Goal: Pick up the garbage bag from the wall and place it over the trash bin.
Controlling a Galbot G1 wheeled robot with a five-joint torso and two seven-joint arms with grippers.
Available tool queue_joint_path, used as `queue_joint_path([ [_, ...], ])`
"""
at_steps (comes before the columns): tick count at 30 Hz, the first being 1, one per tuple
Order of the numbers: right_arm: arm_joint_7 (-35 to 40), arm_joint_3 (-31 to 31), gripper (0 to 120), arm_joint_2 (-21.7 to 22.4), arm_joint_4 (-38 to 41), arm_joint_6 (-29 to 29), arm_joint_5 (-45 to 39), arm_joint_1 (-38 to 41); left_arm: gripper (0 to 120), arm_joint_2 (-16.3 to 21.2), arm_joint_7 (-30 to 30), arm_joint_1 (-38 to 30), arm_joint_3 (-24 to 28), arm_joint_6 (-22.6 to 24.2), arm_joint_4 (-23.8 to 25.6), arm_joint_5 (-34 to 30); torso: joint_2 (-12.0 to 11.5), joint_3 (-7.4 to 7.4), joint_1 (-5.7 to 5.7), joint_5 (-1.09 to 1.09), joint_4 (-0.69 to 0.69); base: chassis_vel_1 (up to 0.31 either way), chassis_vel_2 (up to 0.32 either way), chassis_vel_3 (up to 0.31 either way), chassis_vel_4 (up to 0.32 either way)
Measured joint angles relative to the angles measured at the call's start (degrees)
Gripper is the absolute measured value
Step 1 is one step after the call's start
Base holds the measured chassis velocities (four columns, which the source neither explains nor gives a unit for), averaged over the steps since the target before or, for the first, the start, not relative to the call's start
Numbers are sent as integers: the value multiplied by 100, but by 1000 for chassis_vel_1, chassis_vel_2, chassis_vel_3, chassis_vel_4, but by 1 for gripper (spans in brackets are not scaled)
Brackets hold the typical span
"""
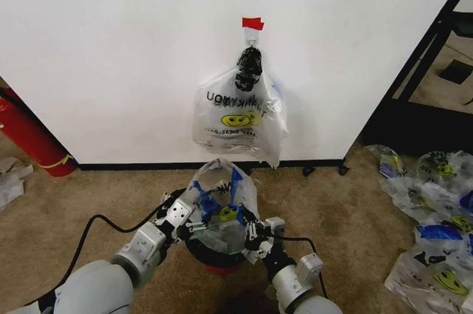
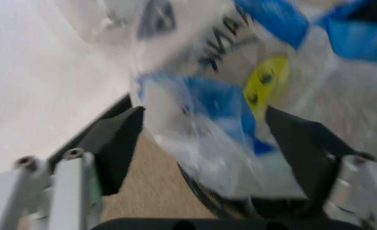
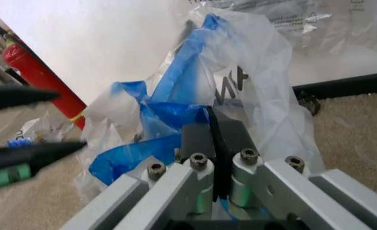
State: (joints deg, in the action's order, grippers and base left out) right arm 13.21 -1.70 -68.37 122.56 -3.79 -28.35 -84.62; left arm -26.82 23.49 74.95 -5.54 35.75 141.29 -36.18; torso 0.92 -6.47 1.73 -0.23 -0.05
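Brown carpet (image 1: pixel 96 188) is running up to the white wall (image 1: pixel 111 48). The garbage bag (image 1: pixel 222 199) is draping the trash bin (image 1: pixel 218 255), leaving its front rim bare; right gripper (image 3: pixel 213 132) is pinching plastic, left gripper (image 2: pixel 205 139) spread wide.

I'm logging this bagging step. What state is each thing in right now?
garbage bag: draped over the bin, crumpled, not spread.
trash bin: upright on carpet, under the bag.
left gripper: open, fingers either side of the bag.
right gripper: shut on the bag.
bag bundle: hanging on the wall hook.
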Motion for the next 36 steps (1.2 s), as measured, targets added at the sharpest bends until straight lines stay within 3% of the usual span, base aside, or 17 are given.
queue_joint_path([
  [6,6,-20,0,-65,-11,6,6,0,70,-47,-10,-159,109,-40,-131,-493,0,0,0,0,1,0,0,0,0],
  [9,12,-17,0,-103,5,6,38,-49,69,-173,-12,-565,452,-97,-153,-724,0,0,0,-1,1,0,0,0,0],
  [11,23,16,0,-112,24,6,67,-93,69,-233,-9,-1029,825,-58,-201,-757,0,0,0,-1,-1,0,0,0,0],
  [21,42,159,0,-91,123,14,49,-187,66,-229,-44,-1684,1454,137,-458,-718,1,0,0,0,0,0,0,0,0],
  [26,53,179,0,-98,163,20,28,-212,57,-293,-54,-1783,1630,195,-706,-716,1,0,0,0,0,0,0,0,0],
  [33,66,181,0,-103,188,26,1,-225,26,-401,57,-1842,1790,212,-910,-752,1,1,0,0,0,0,0,0,0],
  [36,69,177,0,-108,193,26,1,-225,21,-404,78,-1847,1836,193,-948,-751,1,1,0,-1,0,0,0,0,0],
])
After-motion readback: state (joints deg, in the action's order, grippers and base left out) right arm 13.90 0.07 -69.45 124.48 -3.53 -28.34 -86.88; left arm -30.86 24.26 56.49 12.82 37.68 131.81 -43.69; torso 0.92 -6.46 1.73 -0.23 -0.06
